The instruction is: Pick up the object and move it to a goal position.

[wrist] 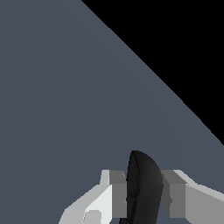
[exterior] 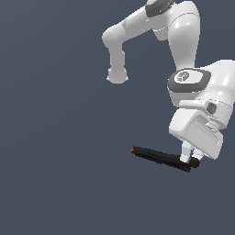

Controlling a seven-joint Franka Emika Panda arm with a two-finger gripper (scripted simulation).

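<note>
The object is a small black spring clamp (exterior: pixel 158 157) with a tiny red-orange jaw tip at its end toward the exterior view's left. It lies nearly level, its handle end between my fingers. My gripper (exterior: pixel 189 160) is shut on that handle end at the exterior view's lower right. In the wrist view the clamp (wrist: pixel 143 188) shows end-on as a dark rounded shape pinched between my two grey pads (wrist: pixel 117 192), with the gripper (wrist: pixel 144 194) closed around it. The rest of the clamp is hidden there. I cannot tell whether it rests on the surface or hangs just above it.
A plain grey-blue surface (exterior: pixel 59 137) fills both views. The white arm (exterior: pixel 183 27) rises at the exterior view's upper right. A black area (wrist: pixel 183 39) lies beyond the surface's edge in the wrist view.
</note>
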